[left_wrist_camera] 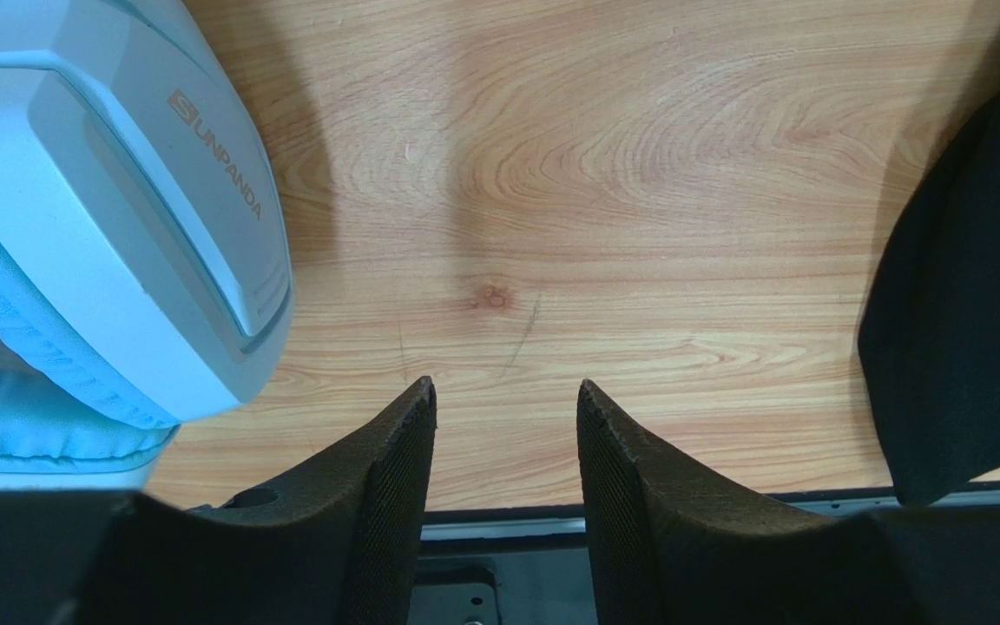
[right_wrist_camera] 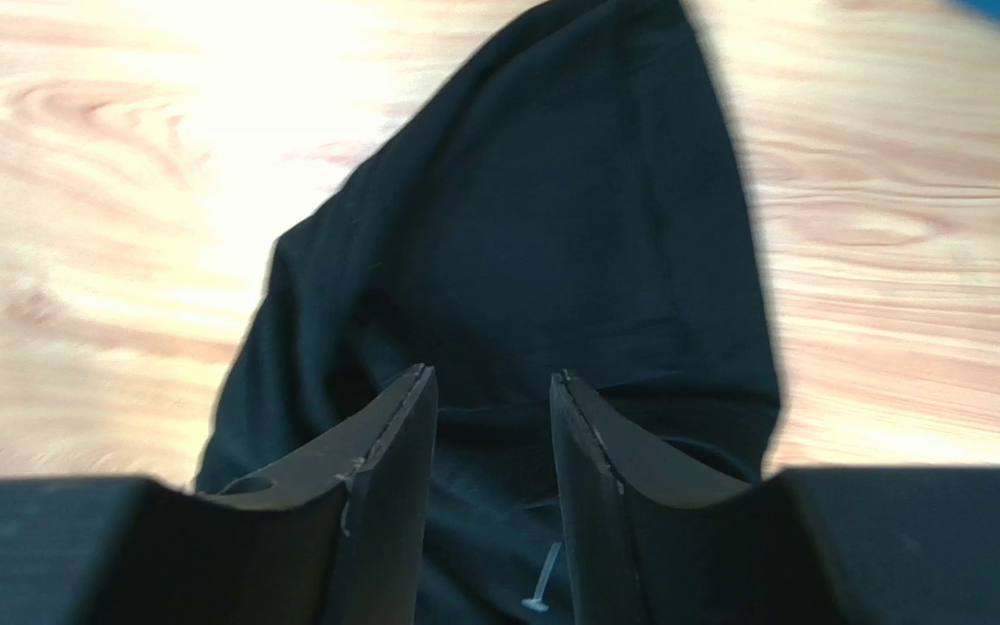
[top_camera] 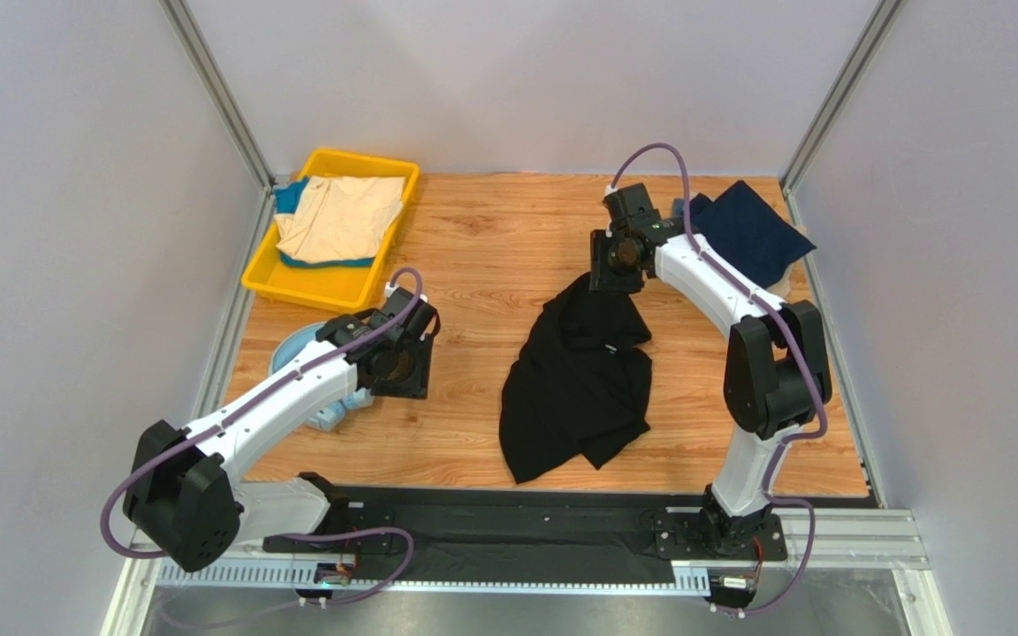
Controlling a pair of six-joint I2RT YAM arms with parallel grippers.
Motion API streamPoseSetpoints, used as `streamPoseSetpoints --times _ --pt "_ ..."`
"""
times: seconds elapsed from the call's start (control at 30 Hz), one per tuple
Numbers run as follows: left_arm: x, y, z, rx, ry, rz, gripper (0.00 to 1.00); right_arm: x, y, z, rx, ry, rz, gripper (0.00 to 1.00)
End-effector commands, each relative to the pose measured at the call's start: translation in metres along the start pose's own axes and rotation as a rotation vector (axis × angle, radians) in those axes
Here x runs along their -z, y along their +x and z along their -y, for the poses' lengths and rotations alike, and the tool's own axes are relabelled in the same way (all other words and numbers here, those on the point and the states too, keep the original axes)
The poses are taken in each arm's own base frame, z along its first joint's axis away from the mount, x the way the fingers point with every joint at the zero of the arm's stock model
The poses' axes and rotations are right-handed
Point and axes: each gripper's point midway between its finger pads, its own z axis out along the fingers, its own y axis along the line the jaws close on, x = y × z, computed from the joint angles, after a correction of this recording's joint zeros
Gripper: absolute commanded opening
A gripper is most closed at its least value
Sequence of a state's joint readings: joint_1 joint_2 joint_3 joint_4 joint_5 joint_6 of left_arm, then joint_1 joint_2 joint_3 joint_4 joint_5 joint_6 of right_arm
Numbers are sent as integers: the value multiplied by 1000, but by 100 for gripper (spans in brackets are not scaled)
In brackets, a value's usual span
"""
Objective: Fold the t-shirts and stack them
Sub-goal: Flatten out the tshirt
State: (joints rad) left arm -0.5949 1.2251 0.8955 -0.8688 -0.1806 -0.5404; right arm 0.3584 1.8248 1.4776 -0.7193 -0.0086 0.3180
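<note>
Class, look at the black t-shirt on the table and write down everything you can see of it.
The black t-shirt is plain, soft, matte cloth, unfolded and rumpled, with creases and overlapping flaps. It lies on the wooden table, right of centre, narrow at its far end and spreading wider toward the near edge. The right gripper hangs over the narrow end, open, with nothing between its fingers; whether it touches the cloth cannot be told.

The table (top_camera: 501, 252) is smooth wood (with wavy grain). The black shirt (top_camera: 581, 384) is soft, dull cloth. The headphones (left_wrist_camera: 114, 195) are smooth plastic.
</note>
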Motion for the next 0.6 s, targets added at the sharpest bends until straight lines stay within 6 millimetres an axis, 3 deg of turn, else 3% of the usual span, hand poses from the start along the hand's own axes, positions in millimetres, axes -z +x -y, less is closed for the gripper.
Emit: streamPoseSetpoints --times 0.0,0.57 --pt "1 -4 4 5 25 23 51 -2 9 -20 20 -117 -44 46" --pt "1 -1 4 11 32 19 50 -39 64 -42 102 -146 -211 48"
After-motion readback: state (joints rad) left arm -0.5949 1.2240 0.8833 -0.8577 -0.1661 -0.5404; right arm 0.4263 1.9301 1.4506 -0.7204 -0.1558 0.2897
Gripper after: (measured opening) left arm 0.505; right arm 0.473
